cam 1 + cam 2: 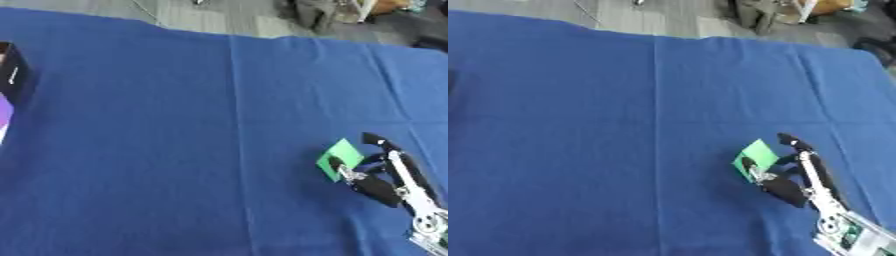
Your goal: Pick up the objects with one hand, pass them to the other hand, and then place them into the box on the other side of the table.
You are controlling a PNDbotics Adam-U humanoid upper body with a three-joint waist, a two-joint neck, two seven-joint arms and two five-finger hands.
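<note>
A small green block (339, 158) lies on the blue cloth at the right, tilted on its edge. My right hand (382, 173) comes in from the lower right corner. Its thumb and fingers are spread at the block's right side, and one dark fingertip touches the block's face. A black box (11, 75) with a purple panel below it sits at the far left edge in the left eye view. My left hand shows in neither view.
The blue cloth (175, 150) covers the whole table, with a fold line running down its middle. Beyond the far edge there is grey floor with dark objects (315, 12) on it.
</note>
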